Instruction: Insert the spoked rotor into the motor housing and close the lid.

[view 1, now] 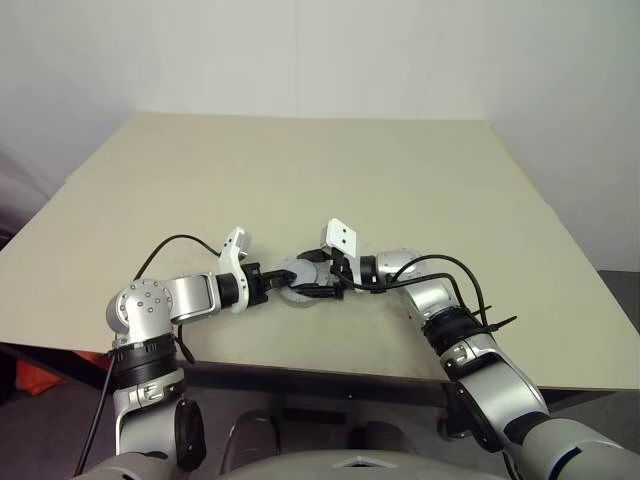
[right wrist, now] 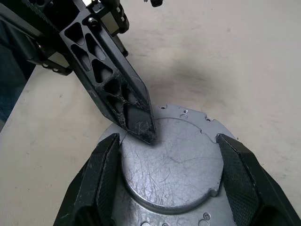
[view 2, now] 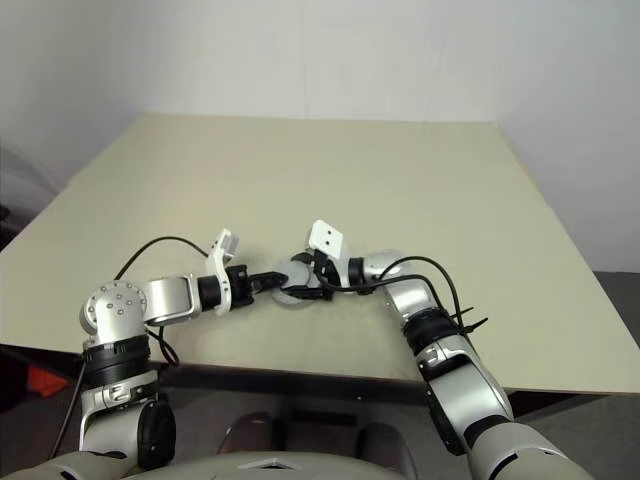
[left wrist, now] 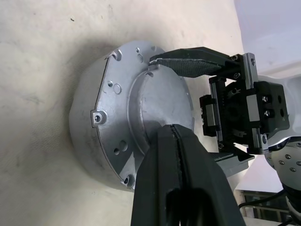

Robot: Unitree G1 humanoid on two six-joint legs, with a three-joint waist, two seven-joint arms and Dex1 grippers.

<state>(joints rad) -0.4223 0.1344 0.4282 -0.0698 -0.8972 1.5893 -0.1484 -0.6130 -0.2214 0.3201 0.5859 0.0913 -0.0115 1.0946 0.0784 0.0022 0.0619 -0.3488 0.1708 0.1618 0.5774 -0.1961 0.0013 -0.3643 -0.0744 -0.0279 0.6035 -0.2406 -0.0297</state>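
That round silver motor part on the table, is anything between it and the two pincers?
Nothing visible. The right pincer straddles the raised centre of the motor housing with its fingers wide apart, and the shut left pincer rests its tip directly on the housing's flat silver face. The beige table lies underneath.

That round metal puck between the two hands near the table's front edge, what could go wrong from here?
1. The right hand holds the silver motor housing only at its sides; it might slip or twist.
2. The left hand, shut, presses its tips on the raised centre; a hard push could scratch or tilt it.
3. Both hands crowd together near the table edge; they may knock each other.
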